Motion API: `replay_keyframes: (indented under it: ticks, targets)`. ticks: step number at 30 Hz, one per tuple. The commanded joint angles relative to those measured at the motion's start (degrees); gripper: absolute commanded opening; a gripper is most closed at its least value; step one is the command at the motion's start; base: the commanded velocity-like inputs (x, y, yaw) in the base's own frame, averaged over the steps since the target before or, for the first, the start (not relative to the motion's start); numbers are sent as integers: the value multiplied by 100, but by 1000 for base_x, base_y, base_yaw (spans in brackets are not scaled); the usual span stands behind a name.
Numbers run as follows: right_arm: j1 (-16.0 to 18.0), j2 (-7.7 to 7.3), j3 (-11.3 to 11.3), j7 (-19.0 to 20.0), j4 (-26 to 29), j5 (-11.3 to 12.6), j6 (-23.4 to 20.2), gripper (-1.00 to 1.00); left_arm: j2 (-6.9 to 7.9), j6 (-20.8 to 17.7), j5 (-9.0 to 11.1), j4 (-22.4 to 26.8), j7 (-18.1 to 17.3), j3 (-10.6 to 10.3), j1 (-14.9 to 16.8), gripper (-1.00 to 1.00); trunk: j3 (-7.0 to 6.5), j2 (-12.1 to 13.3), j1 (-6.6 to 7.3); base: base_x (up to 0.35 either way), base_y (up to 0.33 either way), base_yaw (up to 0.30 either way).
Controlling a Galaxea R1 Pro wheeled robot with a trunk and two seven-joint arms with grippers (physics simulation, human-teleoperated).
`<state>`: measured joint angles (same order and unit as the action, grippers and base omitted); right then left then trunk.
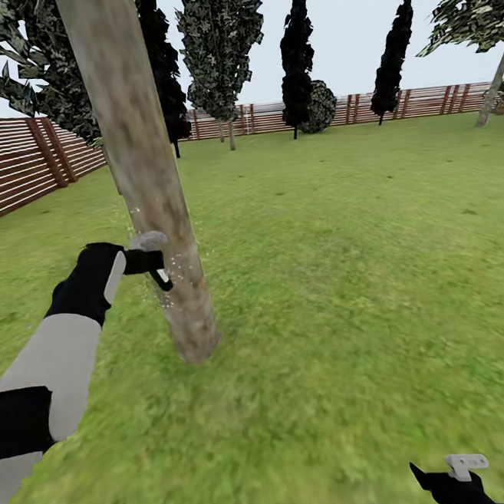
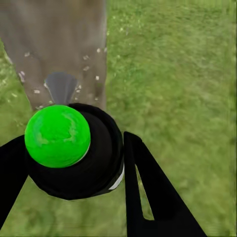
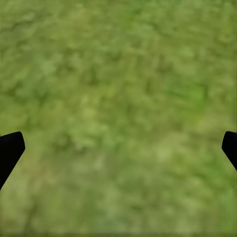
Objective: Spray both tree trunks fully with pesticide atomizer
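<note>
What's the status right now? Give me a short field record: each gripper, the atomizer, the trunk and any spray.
left gripper: shut on the atomizer, held close to the near tree trunk
atomizer: dark body, bright green round end facing the wrist camera
spray: pale specks on and around the trunk beside the nozzle
right gripper: open, low over the grass, holding nothing
second tree: far right by the fence

I can read no text, label, brand, number or sign anywhere. The bottle (image 2: 74, 153) clamped in my left pincer (image 2: 69, 163) shows a plain green cap and a small white patch at its side, too small and blurred for me to make out any lettering. The fence (image 1: 12, 163) boards carry no writing.
</note>
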<state>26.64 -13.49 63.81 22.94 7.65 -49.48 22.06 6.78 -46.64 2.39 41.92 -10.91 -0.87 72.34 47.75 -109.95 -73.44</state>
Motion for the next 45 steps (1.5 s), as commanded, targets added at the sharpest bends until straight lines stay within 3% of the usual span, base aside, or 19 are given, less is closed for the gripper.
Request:
replay_keyframes:
  ticks: [1, 3, 5, 7, 11, 16, 19, 21, 24, 25, 27, 29, 36, 39, 40, 43, 44, 45]
  targets:
    - [-1, -3, 0, 0, 0, 0, 0, 100, -27, -355, -65, -3, -1, 1, 251, -100, 0, 0, 0, 0, 0, 0]
    - [-1, -4, 0, 0, 0, 0, 0, 100, -25, -748, -56, 6, -13, 5, 464, -100, 0, 0, 0, 0, 0, 0]
    - [-1, -4, 3, 0, 0, 0, 0, 100, -23, -782, -66, 1, -29, -12, 406, -100, 0, 0, 0, 0, 0, 0]
    - [-1, -5, 2, 0, 8, 0, 0, 100, -28, -450, -68, -8, -44, -15, -189, -100, 0, 0, 0, 0, 0, 0]
    - [-1, -5, 0, 0, 9, 0, 0, 100, -55, -175, -64, -26, -53, 3, -535, -100, 0, 0, 0, 0, 0, 0]
    - [-1, -5, 0, 0, 9, 0, -7, 100, -81, -259, -97, 58, -596, -52, -346, -100, 0, 0, 0, 0, 0, 0]
    - [-1, -5, 0, 0, 9, 0, -9, 100, -87, -556, -88, 461, -621, -214, -215, -100, 0, 0, 0, 0, 0, 0]
    - [-1, -5, 0, 0, 9, 0, -9, 100, -72, -972, -96, 750, -623, -243, 70, -100, 0, 0, 0, 0, 0, 0]
    - [-1, -5, 0, 0, 9, 0, -9, 100, -55, -1039, -100, 770, -623, -266, 119, -100, 0, 0, 0, 0, 0, 0]
    - [-1, -5, 0, 0, 9, 0, -9, 100, -59, -1038, -101, 734, -623, -373, 85, -100, 0, 0, 0, 0, 0, 0]
    - [-1, -5, 0, 0, 9, 0, -9, 100, -45, -1040, -99, 698, -623, -891, 64, -100, 0, 0, 0, 0, 0, 0]
    - [-1, -5, -1, 0, 9, 0, -9, 100, 11, -1042, -99, 617, -625, -1048, 62, -100, 0, 0, 0, 0, 0, 0]
    - [-1, -5, -1, 0, 9, -4, -9, 100, 487, -1038, -102, 346, -632, -1040, 69, -100, 0, 0, 0, 0, 0, 0]
    - [-1, -5, -2, 0, 9, -3, -9, 100, 589, -1034, -105, 337, -630, -1030, 70, -100, 0, 0, 0, 0, 0, 0]
    - [-1, -5, -2, 0, 7, -1, -9, 100, 675, -1008, -111, 330, -612, -1033, 38, -100, 0, 0, 0, 0, 0, 0]
    - [-1, -5, -5, 0, 5, -4, -9, 100, 699, -916, -115, 326, -570, -1028, -402, -100, 0, 0, 0, 0, 0, 0]
    - [-1, -5, -7, 0, 2, -7, -9, 100, 689, -774, -109, 330, -564, -1020, -610, -100, 0, 0, 0, 0, 0, 0]
    - [-1, -5, -7, 0, 1, -8, -9, 100, 639, -283, -111, 330, -499, -1010, -1032, -100, 0, 0, 0, 0, 0, 0]
